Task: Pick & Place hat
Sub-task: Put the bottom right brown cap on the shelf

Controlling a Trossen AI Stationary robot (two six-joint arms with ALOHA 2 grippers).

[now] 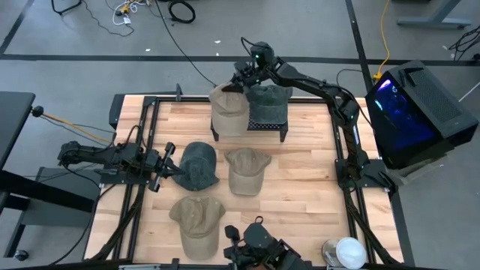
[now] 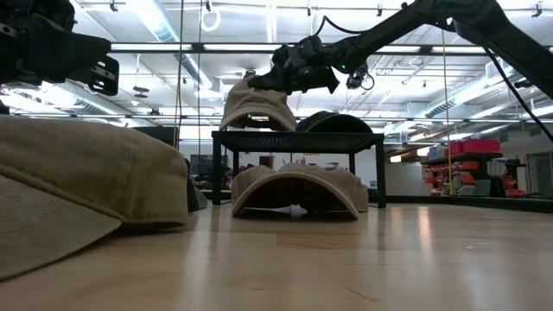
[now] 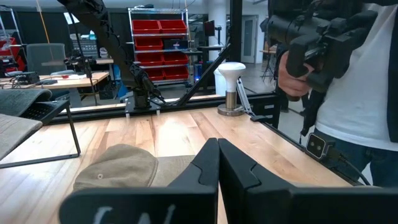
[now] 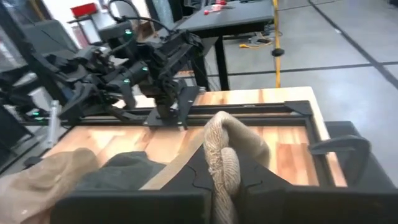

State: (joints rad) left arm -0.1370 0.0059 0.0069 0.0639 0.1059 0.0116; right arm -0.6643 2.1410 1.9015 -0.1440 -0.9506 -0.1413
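Wooden butcher-block table (image 1: 300, 187) with a black frame around it, sitting on a grey workshop floor with cables lying about. At the far end sits a small black rack (image 1: 259, 124), and the right gripper (image 1: 241, 78) is reaching over its far edge, clamped on a fold of the tan hat (image 1: 227, 112) lying on the rack. You can see the bunched fabric pinched between its fingers (image 4: 186, 177) in the right wrist view. Just beside that hat, also on the rack, is a dark grey-green hat (image 1: 268, 105).

Below the rack on the open table there's another dark hat (image 1: 199, 163), a khaki cap (image 1: 247, 169) right next to it, and a third tan cap (image 1: 197, 219) nearer the front edge.

The left gripper (image 1: 169, 164) is held level well above the table, near the dark hat, fingers closed together on nothing. A white mushroom-shaped lamp thing (image 1: 349, 251) sits at the front corner. A person in a white shirt (image 3: 348, 81) stands past the table edge holding some black gear.
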